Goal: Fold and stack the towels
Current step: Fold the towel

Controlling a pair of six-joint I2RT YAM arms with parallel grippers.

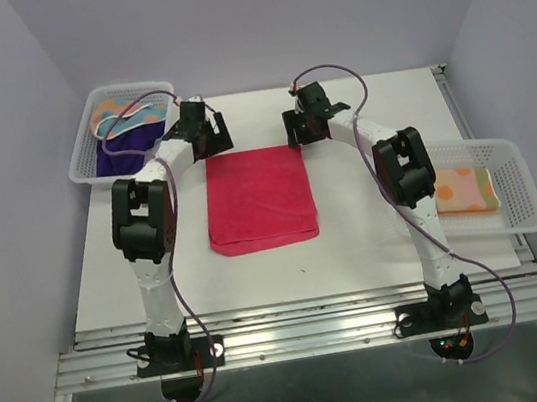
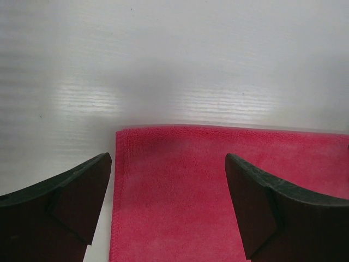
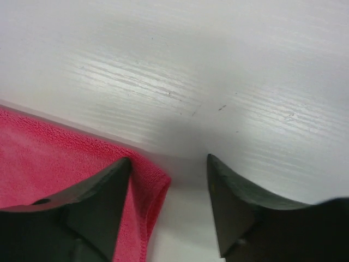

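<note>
A plain pink-red towel (image 1: 258,199) lies flat in the middle of the table. My left gripper (image 1: 212,147) hangs over its far left corner, open, its fingers straddling the towel edge (image 2: 218,185) without touching it. At the far right corner my right gripper (image 1: 298,138) stands with its jaws apart. In the right wrist view the towel corner (image 3: 155,183) is bunched up against the left finger (image 3: 101,202), and the right finger (image 3: 234,207) is clear of the cloth. A folded orange towel (image 1: 464,190), a light blue dotted towel (image 1: 118,110) and a dark purple towel (image 1: 125,152) lie in baskets.
A white mesh basket (image 1: 80,160) at the back left holds the blue and purple towels. Another white basket (image 1: 515,189) at the right edge holds the orange one. The white table top (image 1: 159,278) ends at a metal rail near the arm bases.
</note>
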